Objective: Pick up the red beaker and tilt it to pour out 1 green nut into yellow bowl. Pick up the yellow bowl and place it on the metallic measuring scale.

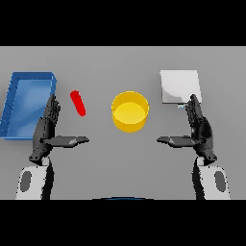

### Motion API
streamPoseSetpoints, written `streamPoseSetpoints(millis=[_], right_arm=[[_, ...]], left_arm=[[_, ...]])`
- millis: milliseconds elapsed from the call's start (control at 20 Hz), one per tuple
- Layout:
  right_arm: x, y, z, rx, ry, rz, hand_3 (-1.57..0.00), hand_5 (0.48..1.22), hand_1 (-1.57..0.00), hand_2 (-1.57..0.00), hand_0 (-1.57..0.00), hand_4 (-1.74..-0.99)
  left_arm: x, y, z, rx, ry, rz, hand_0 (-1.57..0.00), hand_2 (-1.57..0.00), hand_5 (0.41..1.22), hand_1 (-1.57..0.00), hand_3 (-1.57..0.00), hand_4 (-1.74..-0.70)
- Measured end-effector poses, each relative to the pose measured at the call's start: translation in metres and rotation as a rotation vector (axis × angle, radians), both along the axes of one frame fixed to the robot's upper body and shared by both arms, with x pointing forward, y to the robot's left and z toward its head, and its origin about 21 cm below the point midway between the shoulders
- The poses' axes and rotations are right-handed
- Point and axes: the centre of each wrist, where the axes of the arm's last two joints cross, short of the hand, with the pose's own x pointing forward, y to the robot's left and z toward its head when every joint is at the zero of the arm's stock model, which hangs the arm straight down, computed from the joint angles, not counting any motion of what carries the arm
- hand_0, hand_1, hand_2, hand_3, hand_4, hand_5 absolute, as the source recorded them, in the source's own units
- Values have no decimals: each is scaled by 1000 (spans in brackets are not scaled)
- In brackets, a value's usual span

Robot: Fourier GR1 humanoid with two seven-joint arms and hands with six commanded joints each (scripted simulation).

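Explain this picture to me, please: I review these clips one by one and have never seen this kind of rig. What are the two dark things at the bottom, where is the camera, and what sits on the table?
The camera sits at the robot's head, looking down at a grey table. The two dark shapes are its hands: the left hand and the right hand, each on a white and grey arm. Both are open, fingers straight and thumbs pointing inward, and neither holds anything.

On the table, from left to right, are a blue tray, a small red beaker standing upright, a yellow bowl in the middle, and the metallic measuring scale, a pale square plate. I cannot make out any green nut.
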Motion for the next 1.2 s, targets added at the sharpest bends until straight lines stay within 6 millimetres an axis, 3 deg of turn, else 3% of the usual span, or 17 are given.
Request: streamPoseSetpoints(millis=[300, 450, 650, 900, 1200], right_arm=[[3, 3, 1, 1, -1, -2, 1, 578, 1, 1, 1, -1071], [-12, 7, 8, -297, -151, 24, 1, 577, 1, 1, 1, -1064], [-19, 10, 12, -322, -156, 46, 1, 600, 1, 1, 1, -1118], [-16, 13, 17, -280, -144, 84, 1, 626, 1, 1, 1, -1189], [-18, 8, 14, -249, -154, 92, 1, 627, 1, 1, 1, -1225]], left_arm=[[-13, 5, -2, 3, -16, 2, 1, 1, 660, 1, 1, -1141], [-39, 5, 16, 159, -87, -79, 1, 1, 662, 1, 1, -1142], [-46, 3, 26, 197, -30, -99, 1, 1, 652, 1, 1, -1139], [-28, -2, 17, 204, 43, -120, 1, 1, 643, 1, 1, -1145], [19, 2, -3, 223, 76, -118, 1, 1, 640, 1, 1, -1176]])
